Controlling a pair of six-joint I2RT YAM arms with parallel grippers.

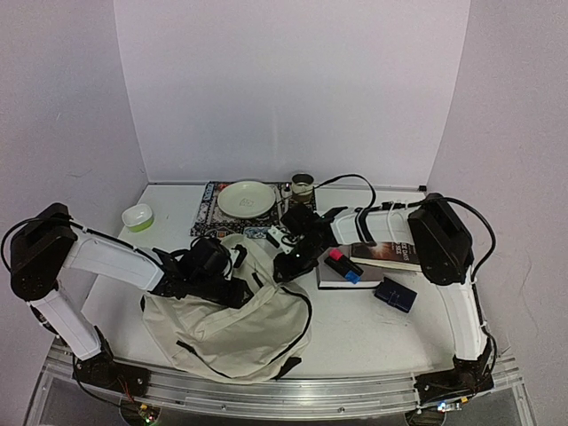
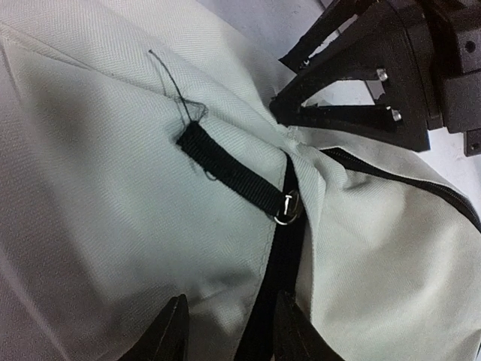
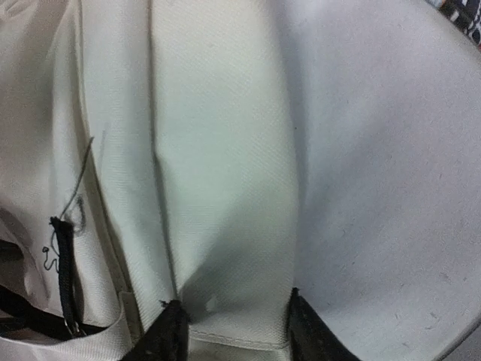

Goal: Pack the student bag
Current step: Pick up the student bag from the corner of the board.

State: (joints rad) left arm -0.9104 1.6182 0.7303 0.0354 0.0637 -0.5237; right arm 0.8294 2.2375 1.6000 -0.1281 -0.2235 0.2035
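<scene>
Cream student bag [image 1: 226,333] slumps at the table's [image 1: 373,342] near edge, left of centre — your left gripper [image 2: 229,331] straddles its black strap [image 2: 279,256], your right gripper [image 3: 229,331] is open over a fabric fold [image 3: 225,226] at its far side.

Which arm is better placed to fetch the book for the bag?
Right. The book lies on its side of the table, beside that arm; the left gripper sits across the student bag, straddling a black strap.
</scene>
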